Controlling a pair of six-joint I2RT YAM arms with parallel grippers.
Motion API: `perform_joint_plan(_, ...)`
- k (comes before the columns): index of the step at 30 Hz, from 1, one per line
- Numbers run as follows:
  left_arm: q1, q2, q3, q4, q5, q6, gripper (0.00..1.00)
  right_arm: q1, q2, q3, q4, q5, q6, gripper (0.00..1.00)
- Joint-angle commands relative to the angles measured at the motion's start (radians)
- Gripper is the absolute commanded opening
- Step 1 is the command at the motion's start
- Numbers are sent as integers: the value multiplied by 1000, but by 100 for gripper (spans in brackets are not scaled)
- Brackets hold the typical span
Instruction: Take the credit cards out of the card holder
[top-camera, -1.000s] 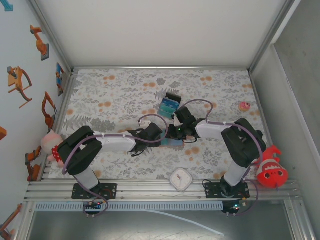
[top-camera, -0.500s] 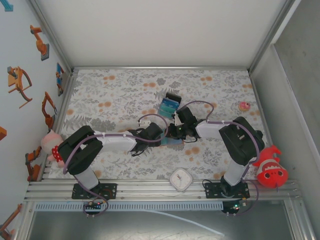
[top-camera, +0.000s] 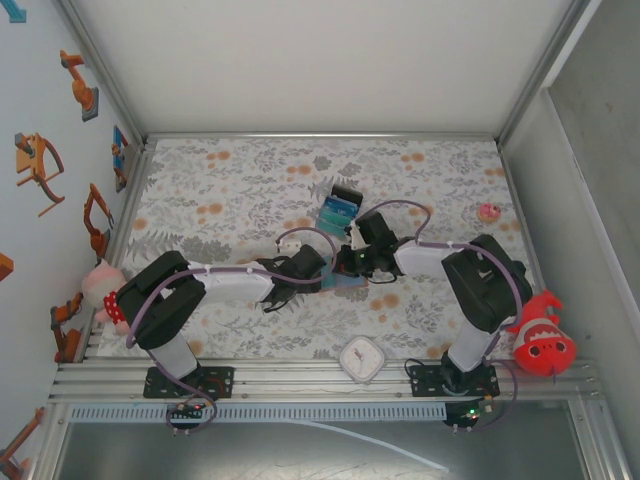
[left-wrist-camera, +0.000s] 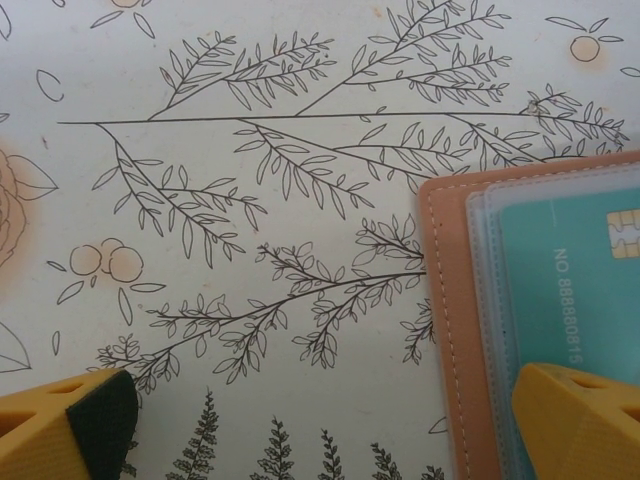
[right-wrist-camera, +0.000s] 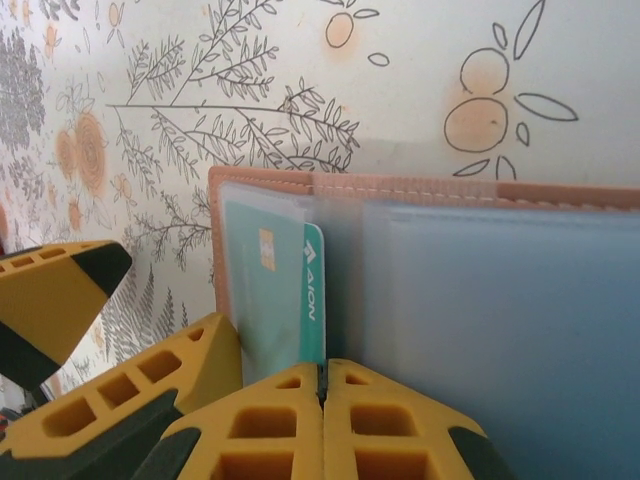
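Top view: my left jaws and right jaws meet at mid-counter (top-camera: 230, 190) over the card holder (top-camera: 350, 284), which lies open on the floral cover. Loose credit cards (top-camera: 338, 208) lie just beyond it. Left wrist view: the left jaws stand wide apart and hold nothing. One fingertip (left-wrist-camera: 575, 420) sits over the holder's end, above a teal card (left-wrist-camera: 560, 290) in a clear sleeve; the other is over bare counter. Right wrist view: the right jaws are pressed together on the lower edge of the teal card, which stands partly out of its sleeve.
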Motion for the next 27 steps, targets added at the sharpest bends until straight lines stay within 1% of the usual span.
perform_joint_plan(1,-3,19,-21,-94,40,2,97,-18,-45,-9,-79,21,-63,0)
perform_joint_plan(14,1,5,-9,-107,22,28,97,-49,-80,7,-164,57,-124,0)
perform_joint_plan(27,-5,-44,85,-97,2,152,97,-50,-94,2,-167,59,-121,0)
